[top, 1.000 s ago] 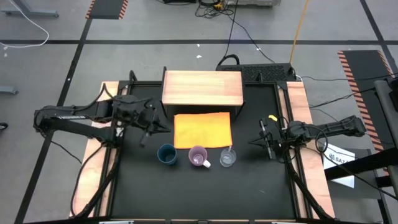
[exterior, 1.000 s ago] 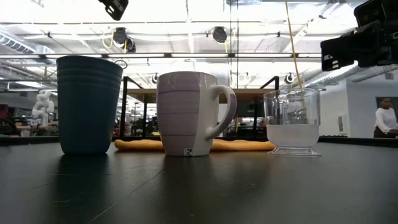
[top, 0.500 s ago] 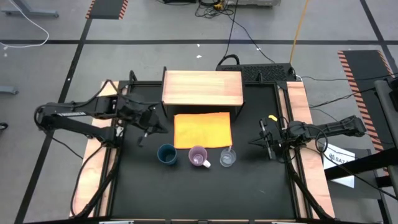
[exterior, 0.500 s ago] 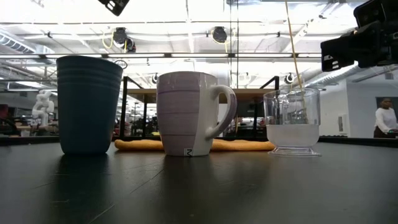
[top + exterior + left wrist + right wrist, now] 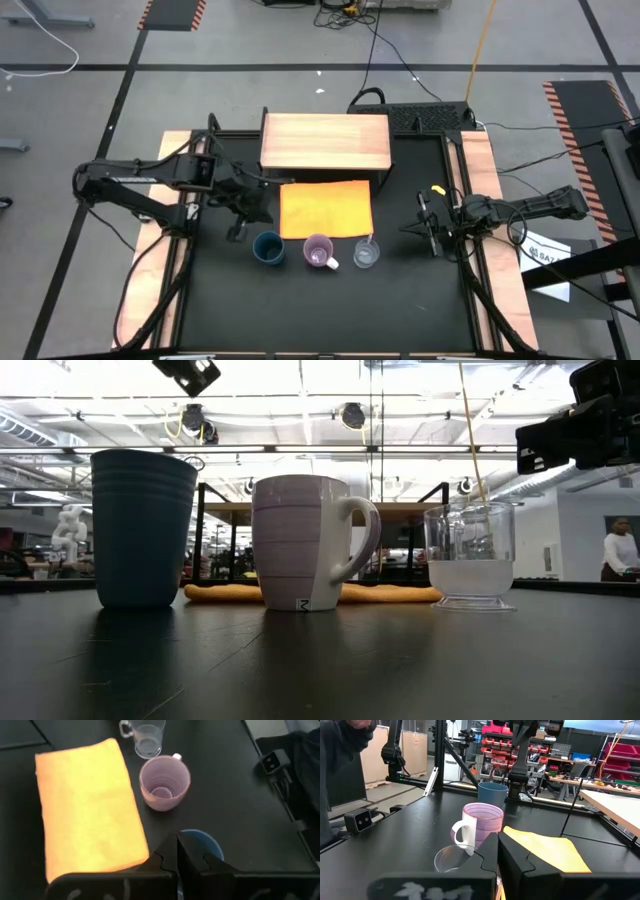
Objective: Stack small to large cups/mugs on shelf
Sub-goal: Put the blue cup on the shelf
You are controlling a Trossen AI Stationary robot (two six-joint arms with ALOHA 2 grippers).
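Three cups stand in a row on the black table: a dark blue tumbler [image 5: 267, 247] at the left, a lilac mug [image 5: 319, 252] with a handle in the middle, and a clear cup [image 5: 366, 254] at the right. The wooden shelf [image 5: 325, 141] stands at the far edge, behind an orange sheet [image 5: 326, 208]. My left gripper [image 5: 243, 222] is shut and empty, above the table just far-left of the blue tumbler [image 5: 207, 842]. My right gripper [image 5: 418, 227] is shut and empty, to the right of the clear cup [image 5: 451, 859].
The orange sheet [image 5: 87, 805] lies flat between the shelf and the cups. Wooden strips [image 5: 480, 180] run along the table's left and right sides. A small camera box [image 5: 272, 761] sits at the near edge. A person [image 5: 620, 555] stands far off in the room.
My left gripper has gone toward the table's right edge and a little nearer, closing on the blue tumbler. The cups have kept still.
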